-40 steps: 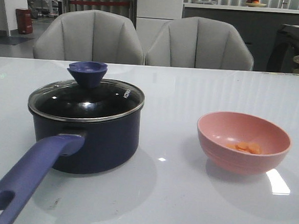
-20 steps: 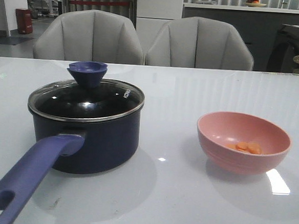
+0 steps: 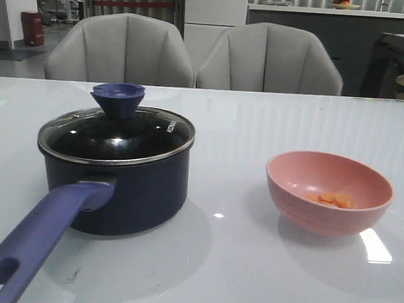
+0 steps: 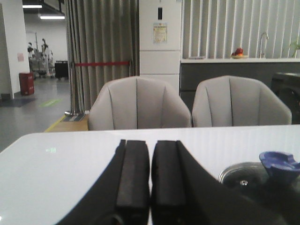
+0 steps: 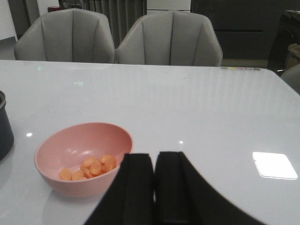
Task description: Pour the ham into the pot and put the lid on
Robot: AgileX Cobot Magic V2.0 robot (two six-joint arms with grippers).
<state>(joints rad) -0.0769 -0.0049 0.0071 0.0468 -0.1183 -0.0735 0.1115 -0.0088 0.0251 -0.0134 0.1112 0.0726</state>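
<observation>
The white glossy surface [image 3: 263, 267] carries everything, with two grey chairs [image 3: 122, 49] standing behind its far edge. The pot [image 3: 117, 180] serves as the landmark: dark navy, it sits on the surface at the robot's left, its long blue-purple handle [image 3: 36, 240] reaching toward the robot. The lid [image 3: 113, 138] rests on top of the pot, closing it, steel rim seated on the pot's edge, its flared knob [image 3: 118, 97] upright at the far side and white lettering showing near the rim. To the right of the pot, well apart from it, stands the pink bowl [image 3: 329, 191]. The ham [image 3: 334, 199] lies inside that bowl, a small cluster of orange slices on its bottom; the right wrist view shows the slices [image 5: 91, 168] bunched together. The left hand [image 4: 151, 176] hangs above the surface near the pot, its two black fingers pressed together with nothing between them. The right hand [image 5: 154, 187] hangs just beside the bowl, fingers likewise closed together and empty.
</observation>
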